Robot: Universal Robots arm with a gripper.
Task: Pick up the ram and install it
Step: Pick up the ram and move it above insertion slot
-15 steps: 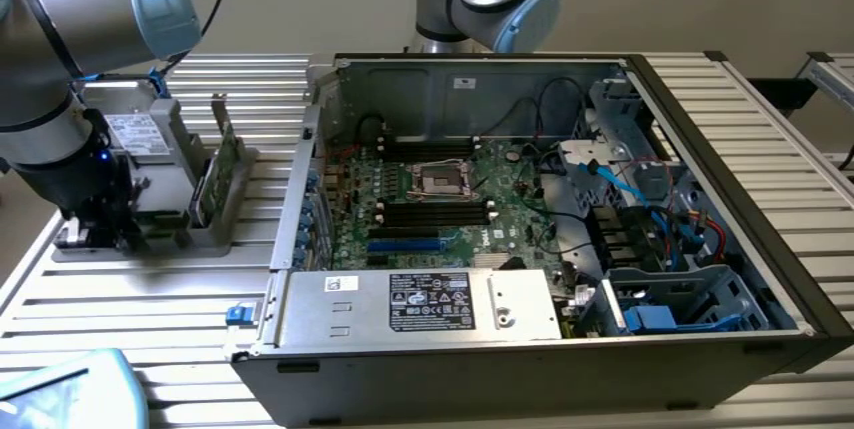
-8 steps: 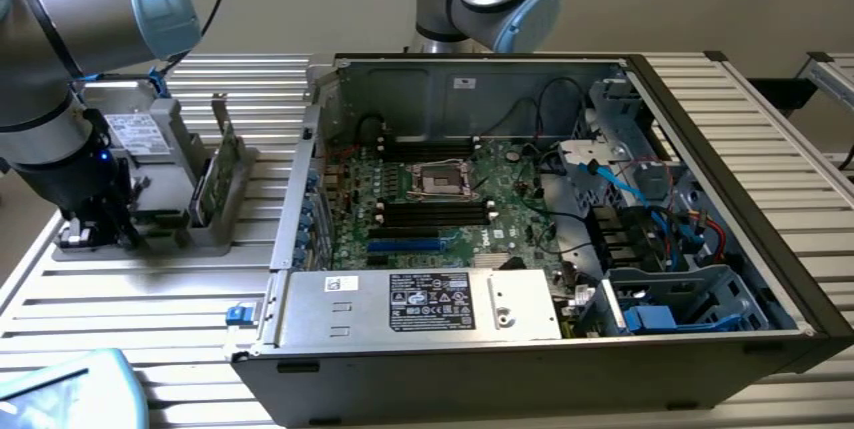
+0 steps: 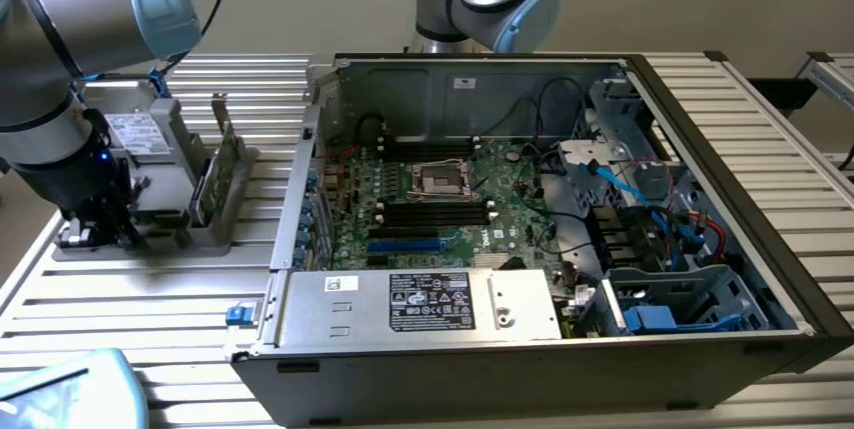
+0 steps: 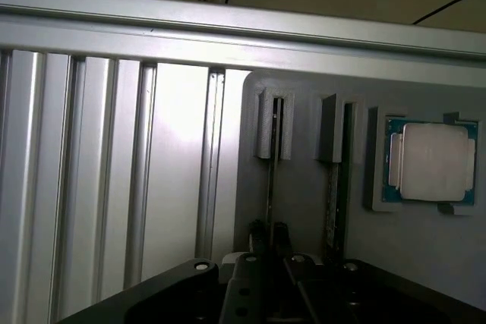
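Standing on edge in a slot of the grey holder [image 4: 304, 202], the ram [image 4: 271, 176] appears in the wrist view as a thin dark line, its far end seated between 2 raised grey guides; pincer [image 4: 269, 234]: 2 dark fingertips [image 4: 258, 233] drawn close together, 1 on each face of the ram's near end, clamped on it; neighbouring slot: a 2nd thin board [image 4: 333, 187], also edge-on, just beside the ram and not touching it; processor chip [image 4: 431, 163]: square, silver-topped, lying flat in a recess of the same holder, on the far side of the 2nd board from the ram; tabletop [image 4: 114, 187]: ribbed aluminium slats, the holder set upon it. Exterior view: arm [image 3: 67, 69], grey with pale blue joint caps, reaching down at the exterior view's left; pincer [image 3: 96, 229] lowered at the left end of the holder [image 3: 174, 224]; green card [image 3: 211, 184] with a metal bracket, upright in the holder, to the exterior view's right of the pincer; computer case [image 3: 747, 149]: open, lying on its side on the tabletop [image 3: 134, 299], to the exterior view's right of the holder; motherboard [image 3: 454, 199]: green, flat on the case floor, with a square socket [image 3: 441, 177] near its middle and long dark slots [image 3: 424, 212] just below it; power supply [image 3: 414, 301]: silver box with a black label, at the case's near edge.
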